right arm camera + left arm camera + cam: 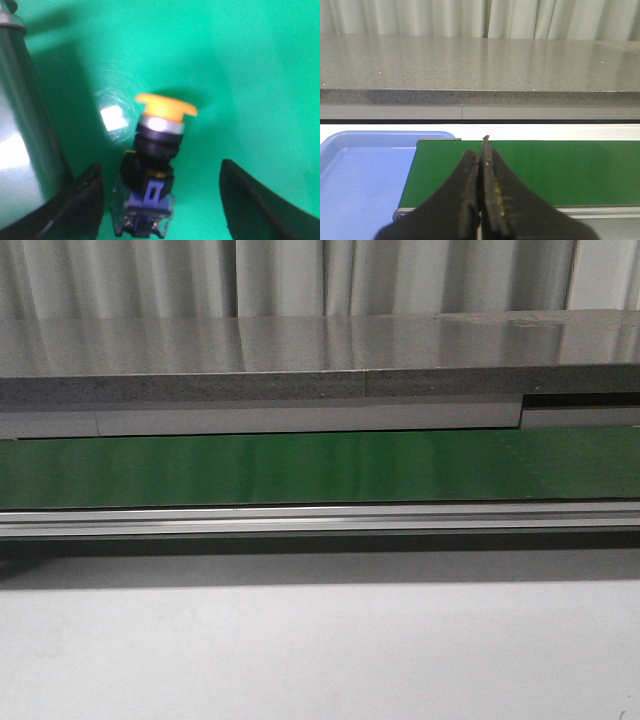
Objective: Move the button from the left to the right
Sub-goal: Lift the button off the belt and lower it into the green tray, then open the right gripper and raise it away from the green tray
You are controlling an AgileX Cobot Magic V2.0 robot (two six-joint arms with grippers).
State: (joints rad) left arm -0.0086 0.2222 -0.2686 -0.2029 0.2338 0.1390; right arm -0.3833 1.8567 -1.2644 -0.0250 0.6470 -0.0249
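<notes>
**Button between the right fingers, not yet gripped**

The small push-button with the round yellow mushroom cap and black boxy body (156,170) lies on its side on the bright green conveyor belt (240,60), seen only in the right wrist view. The right gripper (159,200) hangs over it with its two black fingers (80,205) spread wide, one on each side of the button's body, neither touching it as far as I can tell. So the grasp looks lined up but not closed, and I judge the lift and the carry to the right are all still to come.

The left gripper (482,195) has its black fingers pressed together on nothing, hovering near the belt's left end, just beside a pale blue plastic tray (360,170). Beyond the belt runs a grey speckled stone tabletop (480,65).

In the front view the green belt is bare along the stretch shown, with no arm and no button in sight, so where the button sits along the belt I cannot say.

No brand, label or readable writing shows anywhere; the button's body is too blurred to make out any marking.
</notes>
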